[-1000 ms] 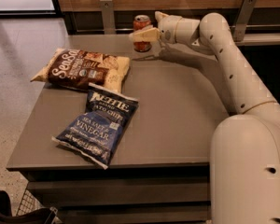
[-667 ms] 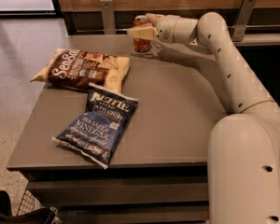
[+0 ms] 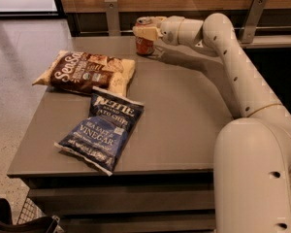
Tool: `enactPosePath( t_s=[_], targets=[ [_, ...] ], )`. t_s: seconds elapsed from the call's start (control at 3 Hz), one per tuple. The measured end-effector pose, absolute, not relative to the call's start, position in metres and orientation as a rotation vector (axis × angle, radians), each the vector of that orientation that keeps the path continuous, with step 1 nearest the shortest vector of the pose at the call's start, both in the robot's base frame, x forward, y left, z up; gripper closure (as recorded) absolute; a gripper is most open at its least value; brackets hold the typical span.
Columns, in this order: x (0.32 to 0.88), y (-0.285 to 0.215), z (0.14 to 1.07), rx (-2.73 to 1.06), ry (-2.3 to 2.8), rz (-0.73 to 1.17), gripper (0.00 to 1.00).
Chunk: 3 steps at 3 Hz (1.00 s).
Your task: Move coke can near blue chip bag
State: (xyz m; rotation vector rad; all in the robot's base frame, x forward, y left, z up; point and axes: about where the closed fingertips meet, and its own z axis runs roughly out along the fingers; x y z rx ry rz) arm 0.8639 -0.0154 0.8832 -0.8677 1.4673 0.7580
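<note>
The coke can [image 3: 144,46], red with a silver top, stands at the far edge of the grey table [image 3: 184,120]. My gripper [image 3: 143,32] reaches in from the right and is closing on the can's upper part, with one cream finger [image 3: 146,32] across its front. The blue chip bag [image 3: 103,130], dark blue with white lettering, lies flat near the table's front left, well apart from the can.
A brown and cream chip bag [image 3: 87,73] lies at the table's left, between the can and the blue bag. A wooden wall with metal brackets [image 3: 111,14] runs behind the table. My white arm [image 3: 237,67] spans the table's right side.
The gripper has shifted slightly left and settled around the can's upper part; the can now shows below the fingers. The bags have not moved.
</note>
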Motion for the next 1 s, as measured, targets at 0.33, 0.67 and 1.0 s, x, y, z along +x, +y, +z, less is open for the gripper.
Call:
enactPosePath(
  t_s=[0.33,0.67,1.0],
  targets=[
    [0.8638,-0.0101,0.8820,-0.872,1.466,0.764,1.00],
    [0.8637,-0.0093,0.8818,-0.873,1.466,0.765,1.00],
    [0.8616,-0.0140,0.8889,-0.875,1.481,0.739,1.00]
  ],
)
